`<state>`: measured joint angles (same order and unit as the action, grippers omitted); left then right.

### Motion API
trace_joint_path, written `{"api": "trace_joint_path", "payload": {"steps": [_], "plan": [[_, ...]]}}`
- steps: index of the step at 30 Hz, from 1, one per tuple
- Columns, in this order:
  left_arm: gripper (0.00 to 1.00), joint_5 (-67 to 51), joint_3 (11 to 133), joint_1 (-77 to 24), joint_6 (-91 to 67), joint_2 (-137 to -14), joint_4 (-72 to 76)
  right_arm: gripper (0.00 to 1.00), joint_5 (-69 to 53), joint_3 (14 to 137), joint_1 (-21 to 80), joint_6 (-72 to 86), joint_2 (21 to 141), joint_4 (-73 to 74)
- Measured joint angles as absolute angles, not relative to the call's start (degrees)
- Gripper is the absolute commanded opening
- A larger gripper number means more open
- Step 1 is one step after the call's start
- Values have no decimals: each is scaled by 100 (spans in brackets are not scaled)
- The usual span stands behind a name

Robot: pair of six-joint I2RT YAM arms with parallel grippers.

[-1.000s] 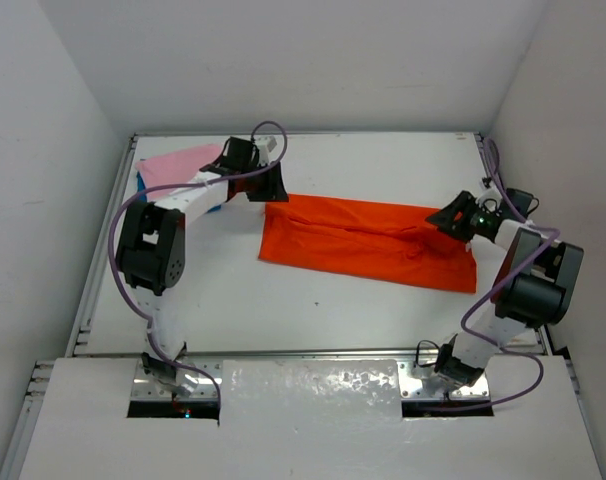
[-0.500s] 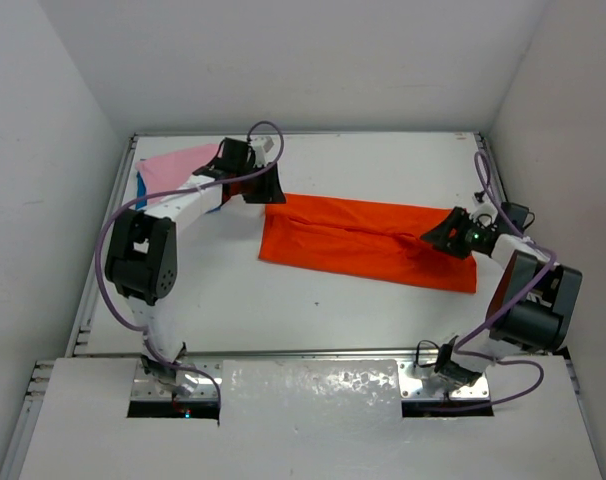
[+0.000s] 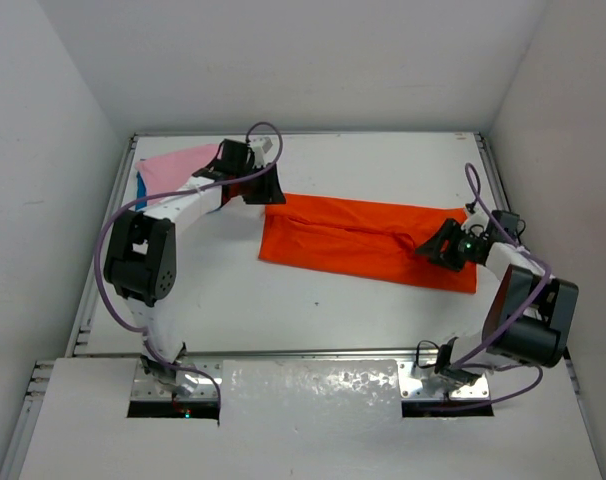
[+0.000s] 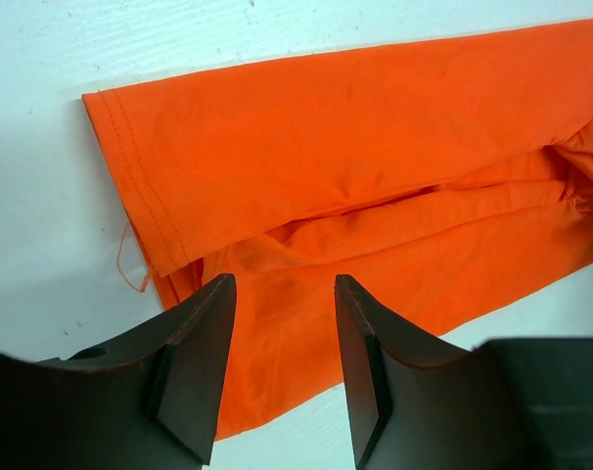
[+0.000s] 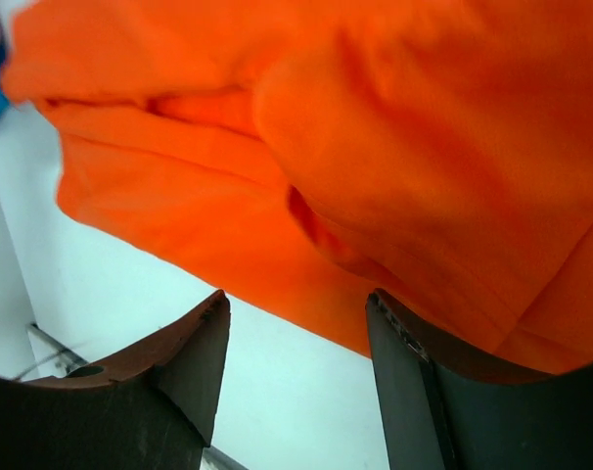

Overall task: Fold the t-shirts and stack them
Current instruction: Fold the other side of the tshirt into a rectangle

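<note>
The orange-red t-shirt [image 3: 363,243] lies folded lengthwise as a long band across the table's middle. It fills the left wrist view [image 4: 375,157] and the right wrist view [image 5: 394,127]. My left gripper [image 3: 271,190] is open and empty at the shirt's far left corner. My right gripper [image 3: 430,248] is open and empty over the shirt's right end, just above the cloth. The pink t-shirt [image 3: 173,165] lies at the far left corner. A strip of the blue t-shirt [image 3: 142,186] shows under its edge.
White walls close in the table [image 3: 383,160] on the left, back and right. A metal rail [image 3: 313,352] runs along the near edge by the arm bases. Purple cables loop from both arms.
My right gripper has moved left and toward the near side, onto the shirt's right end. My left gripper has stayed at the shirt's far left corner.
</note>
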<state>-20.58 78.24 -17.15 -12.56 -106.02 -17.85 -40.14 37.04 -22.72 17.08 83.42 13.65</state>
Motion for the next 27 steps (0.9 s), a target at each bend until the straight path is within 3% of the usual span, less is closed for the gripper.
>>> {"api": "trace_joint_path", "payload": {"steps": [9, 24, 26, 27], "plan": [[44, -1994, 7277, -1734, -1251, -10368, -1831, 55, -4091, 4049, -2067, 2364, 8158, 416], [45, -1734, 6318, -1881, -1461, -10687, -1579, 54, -4292, 4047, -1297, 3035, 9885, -1044], [31, -1721, 6318, -1881, -1520, -10711, -1490, 54, -4303, 3929, -1299, 3085, 10075, -1170], [14, -1715, 6318, -1881, -1546, -10737, -1450, 53, -4313, 3861, -1299, 3116, 10145, -1216]]}}
